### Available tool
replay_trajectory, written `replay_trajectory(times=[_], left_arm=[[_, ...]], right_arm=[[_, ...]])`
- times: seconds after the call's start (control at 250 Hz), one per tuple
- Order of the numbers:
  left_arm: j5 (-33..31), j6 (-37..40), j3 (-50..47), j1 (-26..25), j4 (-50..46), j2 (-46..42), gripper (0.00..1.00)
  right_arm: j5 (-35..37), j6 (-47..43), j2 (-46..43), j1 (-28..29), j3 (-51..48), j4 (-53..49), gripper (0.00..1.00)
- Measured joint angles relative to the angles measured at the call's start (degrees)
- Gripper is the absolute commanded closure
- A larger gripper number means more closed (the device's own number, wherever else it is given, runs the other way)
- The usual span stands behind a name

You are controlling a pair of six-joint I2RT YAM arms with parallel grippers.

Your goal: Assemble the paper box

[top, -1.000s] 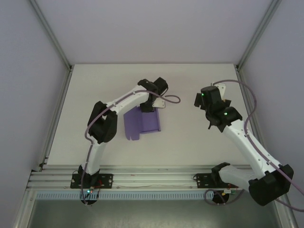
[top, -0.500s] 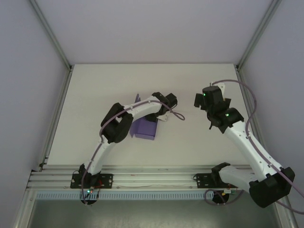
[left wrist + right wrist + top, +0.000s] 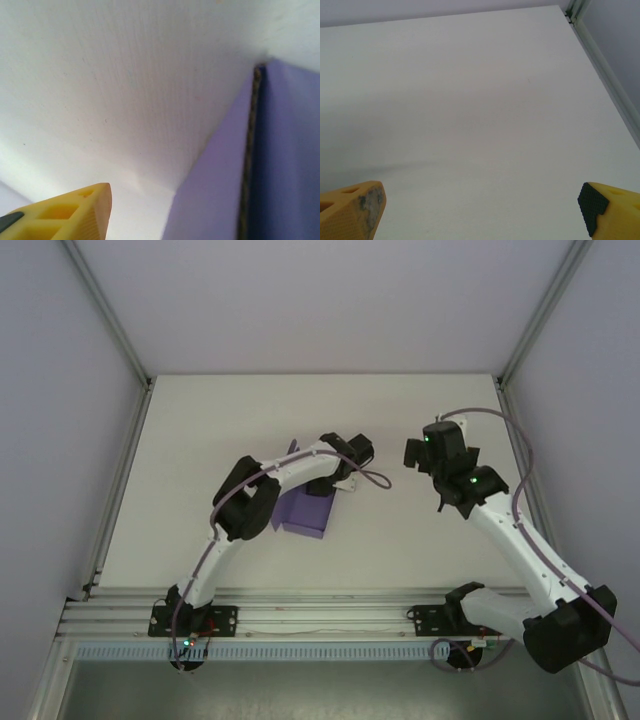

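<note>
**As my left jaws loosen, the box stands alone**

Clenched a second ago, my left gripper (image 3: 343,462) now parts, its finger (image 3: 75,212) clear of the paper box (image 3: 305,512), which lies on the table (image 3: 420,540) beneath my left forearm; that fold looks finished. My right gripper (image 3: 479,202) waits wide, empty.

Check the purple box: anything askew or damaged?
The paper box sits slightly skewed to the table edges, half hidden under the left arm, with one flap poking out past the arm's far side. No tear or crush visible; nothing else stands out.
</note>
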Motion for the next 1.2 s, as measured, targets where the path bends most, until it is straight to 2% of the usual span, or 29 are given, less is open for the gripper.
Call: replay_trajectory(times=[0.116, 0.212, 0.228, 0.456, 0.584, 0.719, 0.855, 0.923, 1.011, 1.135, 1.199], left_arm=[[3.3, 0.2, -1.9, 0.0, 0.2, -3.5, 0.38], [5.1, 0.8, -3.8, -0.1, 0.2, -7.3, 0.04], [5.3, 1.4, -4.0, -0.1, 0.2, -8.0, 0.00], [8.7, 1.3, -5.1, 0.2, 1.5, -15.5, 0.00], [11.6, -2.1, -5.8, 1.5, 5.7, -20.2, 0.00], [13.5, -13.6, -9.7, 5.4, 16.3, -29.4, 0.00], [13.7, -35.0, -16.8, 13.2, 26.5, -40.9, 0.00], [15.3, -45.5, -24.2, 18.3, 31.5, -47.4, 0.00], [17.4, -55.9, -35.8, 24.0, 36.4, -54.9, 0.00], [19.4, -65.5, -47.8, 26.9, 38.0, -59.4, 0.00], [19.8, -69.2, -50.7, 27.6, 37.5, -58.9, 0.00]], right_arm=[[-1.1, -0.8, 0.0, 0.0, -0.5, 0.0, 0.00], [-2.1, -1.3, -0.1, 0.0, -0.5, 0.1, 0.00], [-2.3, -1.4, -0.2, 0.0, -0.5, 0.2, 0.00], [-4.1, -1.6, -2.8, -0.8, -0.7, 1.1, 0.00], [-9.2, -1.3, -3.1, -5.9, -0.5, 1.2, 0.00], [-18.2, -1.6, 0.1, -9.9, 0.2, 1.7, 0.03], [-29.9, -3.5, 6.3, -9.0, 0.4, 4.8, 0.10], [-34.7, -5.7, 11.8, -7.3, 2.0, 5.4, 0.17], [-39.9, -8.5, 20.8, -4.4, 6.6, 5.4, 0.33], [-46.2, -13.1, 34.3, -1.1, 16.2, 3.8, 0.48], [-48.2, -15.4, 40.2, 0.4, 20.6, 2.5, 0.49]])
